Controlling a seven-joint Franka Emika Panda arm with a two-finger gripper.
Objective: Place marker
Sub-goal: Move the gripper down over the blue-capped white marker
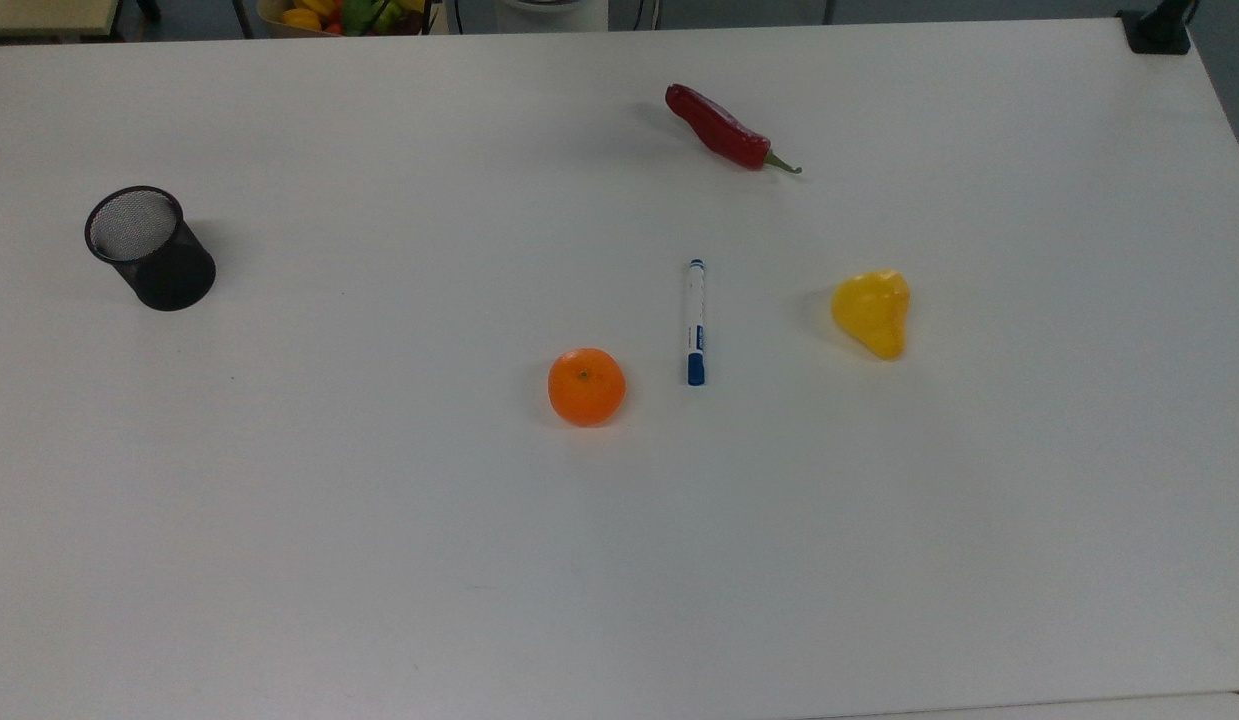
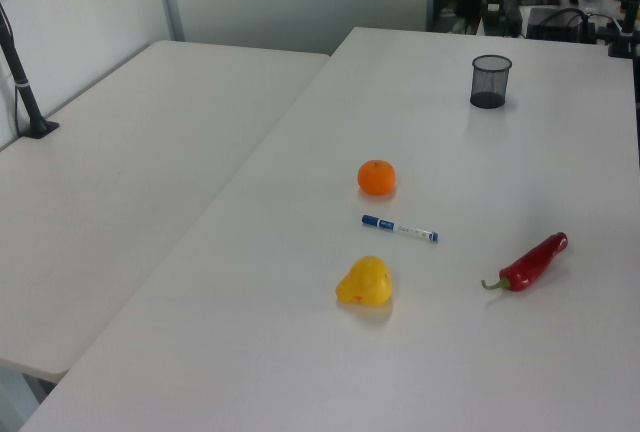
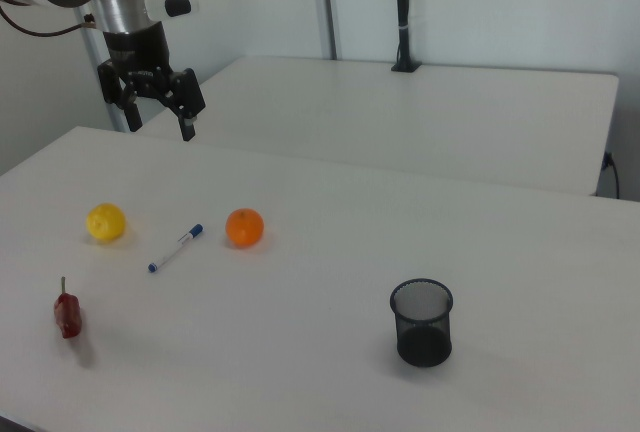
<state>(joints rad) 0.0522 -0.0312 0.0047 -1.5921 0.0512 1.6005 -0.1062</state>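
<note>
Gripper (image 3: 158, 112) open, empty, high above marker (image 1: 695, 322); descend over mid-barrel, fingers straddling its width, clear of orange (image 1: 587, 386) just beside the cap end.

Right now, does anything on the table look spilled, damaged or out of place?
Nothing stands out. The marker lies flat between the orange and the yellow fruit; the mesh cup stands upright, and the gripper hangs above, fingers open.

White rounded arm, silver wrist, black two-fingered claw (image 3: 158, 112).
</note>
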